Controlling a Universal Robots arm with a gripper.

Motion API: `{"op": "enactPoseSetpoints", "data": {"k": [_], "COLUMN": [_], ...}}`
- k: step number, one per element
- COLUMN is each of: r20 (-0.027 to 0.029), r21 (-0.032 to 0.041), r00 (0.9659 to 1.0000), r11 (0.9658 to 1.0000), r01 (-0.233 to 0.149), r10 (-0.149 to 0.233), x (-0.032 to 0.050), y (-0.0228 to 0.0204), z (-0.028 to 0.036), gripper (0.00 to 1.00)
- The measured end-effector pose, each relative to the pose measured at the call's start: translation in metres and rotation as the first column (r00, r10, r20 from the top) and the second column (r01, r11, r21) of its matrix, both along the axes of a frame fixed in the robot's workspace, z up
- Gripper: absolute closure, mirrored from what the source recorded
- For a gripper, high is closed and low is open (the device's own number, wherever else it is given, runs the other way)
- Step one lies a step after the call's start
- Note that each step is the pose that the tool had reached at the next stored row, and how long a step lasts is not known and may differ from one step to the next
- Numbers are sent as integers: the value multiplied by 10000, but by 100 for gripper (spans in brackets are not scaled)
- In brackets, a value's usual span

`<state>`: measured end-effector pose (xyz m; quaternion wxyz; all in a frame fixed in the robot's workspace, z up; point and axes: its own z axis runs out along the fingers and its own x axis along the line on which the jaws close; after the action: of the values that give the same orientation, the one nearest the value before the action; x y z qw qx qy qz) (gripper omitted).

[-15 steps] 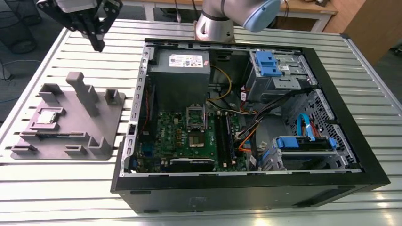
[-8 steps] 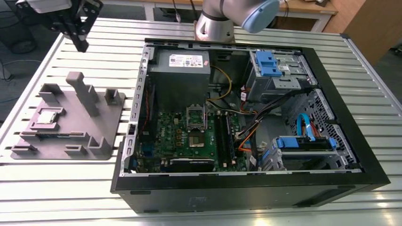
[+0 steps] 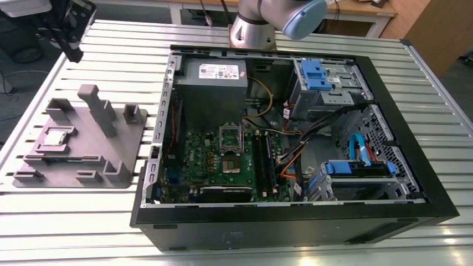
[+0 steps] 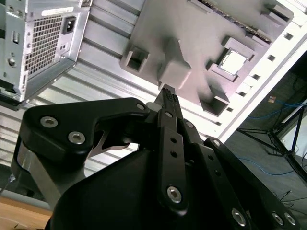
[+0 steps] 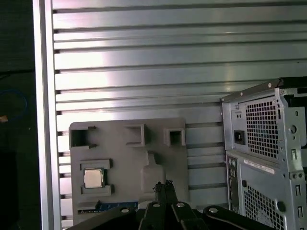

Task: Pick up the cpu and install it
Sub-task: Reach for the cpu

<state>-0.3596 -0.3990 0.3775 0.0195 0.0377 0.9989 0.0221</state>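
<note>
- The cpu (image 3: 57,137) lies flat, metal top up, in its square recess in the grey fixture tray (image 3: 127,141), towards the exterior view's left.
- Nothing touches the cpu, and both wrist views show it seated in that same recess, so the pick-up is judged not yet done.
- The tray rests on the slatted metal worktop (image 3: 81,221), just beside the open computer case (image 3: 296,224) and apart from it.
- The hand (image 5: 163,186) hangs high above the tray, over the part with the upright blocks and well apart from the cpu.
- Its fingertips are drawn together to a narrow point with nothing between them, so it carries nothing.
- Inside the case, the motherboard (image 3: 210,160) lies face up, and its socket (image 3: 230,141) sits near the middle with the metal frame apparently raised.
- Whether the socket bed is bare is too small to tell.
- As a judgement, the task stands at its very start. No part of it shows as complete, and both the lifting of the cpu and its seating in the socket are left.
</note>
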Motion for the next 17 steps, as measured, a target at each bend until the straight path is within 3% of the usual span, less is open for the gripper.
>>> {"op": "enactPoseSetpoints", "data": {"k": [7, 17], "r20": [1, 1], "r21": [-3, -13], "r00": [10000, 10000], "r11": [10000, 10000], "r01": [0, 2], "r10": [0, -2], "x": [-262, -530], "y": [0, 0], "z": [-74, -209], "gripper": [89, 89]}}
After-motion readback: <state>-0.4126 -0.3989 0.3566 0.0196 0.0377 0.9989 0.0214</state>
